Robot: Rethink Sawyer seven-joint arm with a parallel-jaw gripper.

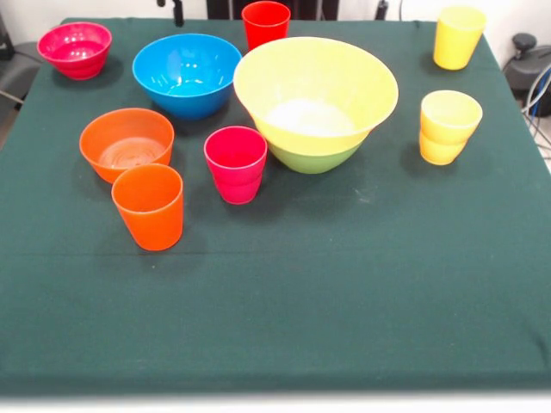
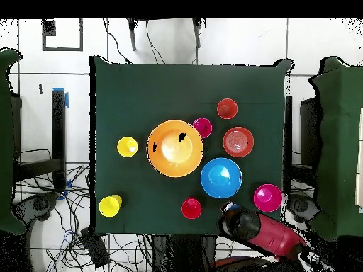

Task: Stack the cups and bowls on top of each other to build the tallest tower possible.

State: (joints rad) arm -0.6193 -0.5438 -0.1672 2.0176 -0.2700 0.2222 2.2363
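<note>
Green cloth covered the table, with cables on the floor around it in the overhead view. Tower so far: big yellow bowl nested in the green bowl, mid-table. Loose pieces sat around it: blue bowl just beside it, orange bowl, pink bowl at a far corner, pink cup near the tower, orange cup just in front of the orange bowl, red cup behind the tower, and two yellow cups well apart on the other side. All stood upright, mouths up.

Red arm was drawn back at the table edge, between the blue and pink bowls in the overhead view; the gripper wasn't clear enough to say whether it was released or clenched. Blue bowl looked nearest to the arm, so probably the easiest next reach. No labels or writing readable.
</note>
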